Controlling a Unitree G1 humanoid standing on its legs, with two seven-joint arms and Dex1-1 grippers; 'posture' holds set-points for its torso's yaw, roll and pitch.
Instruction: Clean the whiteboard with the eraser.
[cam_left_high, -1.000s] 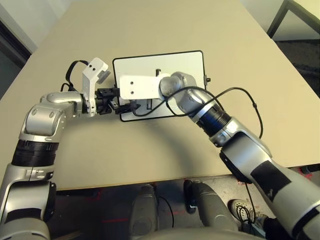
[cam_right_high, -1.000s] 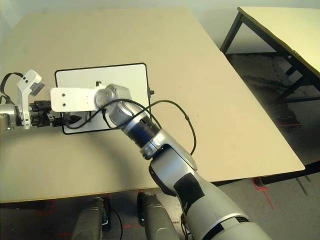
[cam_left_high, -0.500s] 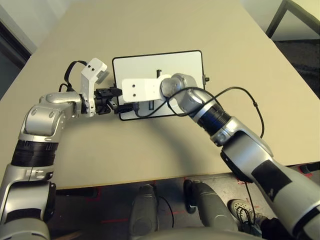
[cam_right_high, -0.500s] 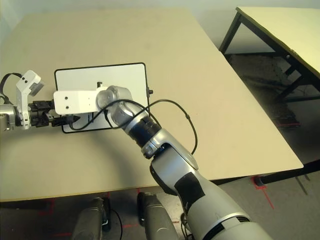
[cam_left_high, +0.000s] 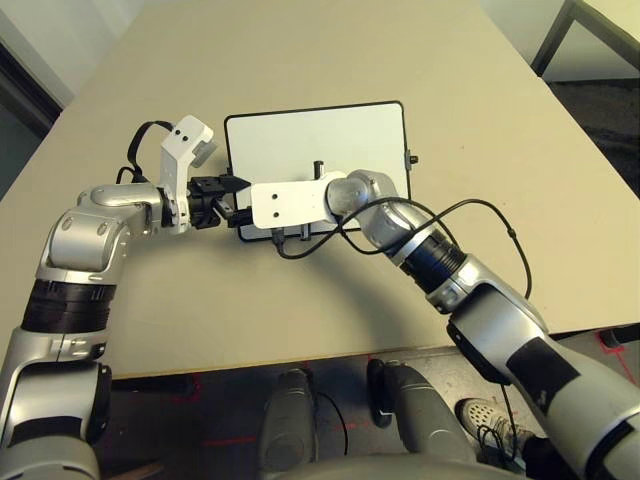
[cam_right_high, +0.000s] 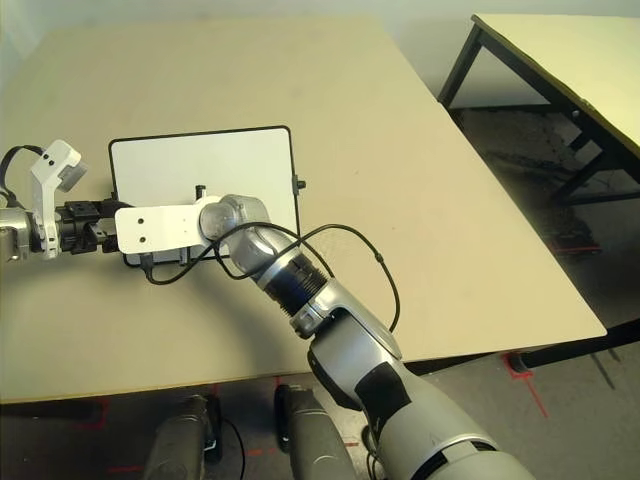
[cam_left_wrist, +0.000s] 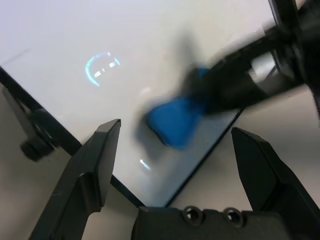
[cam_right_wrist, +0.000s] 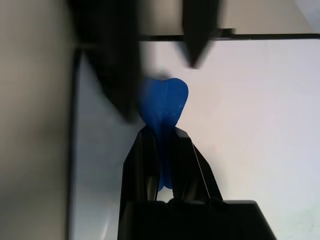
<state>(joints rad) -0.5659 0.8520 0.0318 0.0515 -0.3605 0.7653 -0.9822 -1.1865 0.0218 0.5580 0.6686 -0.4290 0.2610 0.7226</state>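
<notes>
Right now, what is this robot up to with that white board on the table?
It is wiping the whiteboard with a small blue eraser. The right gripper pinches the eraser and presses it on the board near its left near corner. The left gripper sits at the board's left edge with its fingers spread, gripping nothing. The board is propped up at a tilt on the tan table.
</notes>
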